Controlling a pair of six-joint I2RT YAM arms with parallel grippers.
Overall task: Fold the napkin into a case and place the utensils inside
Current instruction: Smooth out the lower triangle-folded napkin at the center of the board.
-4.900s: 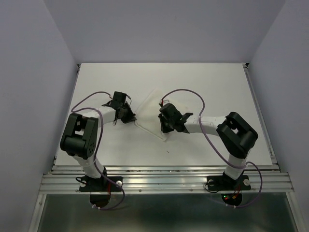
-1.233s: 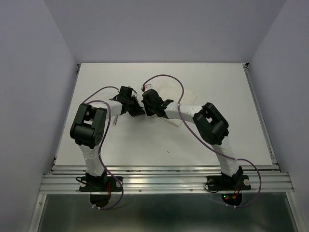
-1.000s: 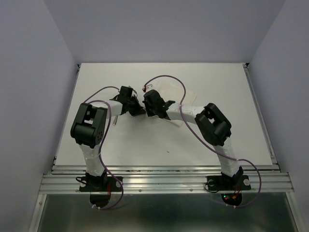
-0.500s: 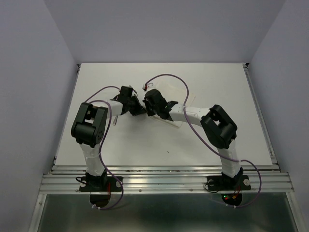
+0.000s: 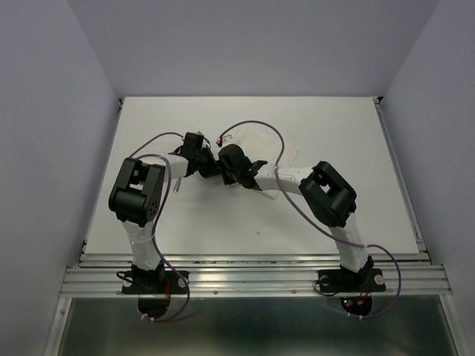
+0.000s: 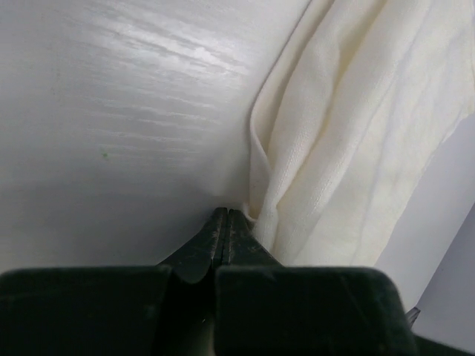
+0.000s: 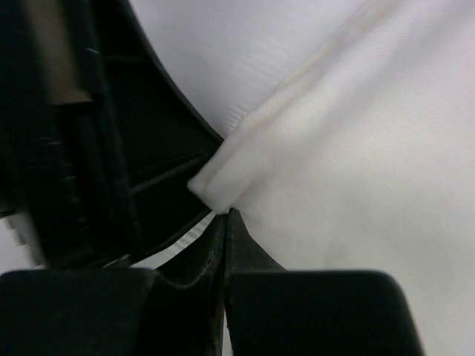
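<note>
Both arms meet just left of the middle of the table (image 5: 319, 222). The napkin (image 5: 261, 142) spreads away from them toward two o'clock in the overhead view, partly lifted and rumpled rather than flat.

Our left gripper (image 6: 225, 213) has its fingers pressed together on a gathered edge of the cloth, which hangs in soft folds toward one o'clock of its wrist view. Our right gripper (image 7: 225, 215) is likewise clamped, on a doubled corner that pokes up just above the fingertips, with the left arm's dark body close beside it at nine o'clock. We cannot make out the utensils with any certainty.

We judge this to be a fold in progress, with the case not yet formed. To do it well, we should carry both pinches together so the edge between them stays taut. We should lay that edge squarely over the sheet's far side and let go only once the layers rest flat. The cloth is thin, so a slack or uneven pull would likely skew the crease.
</note>
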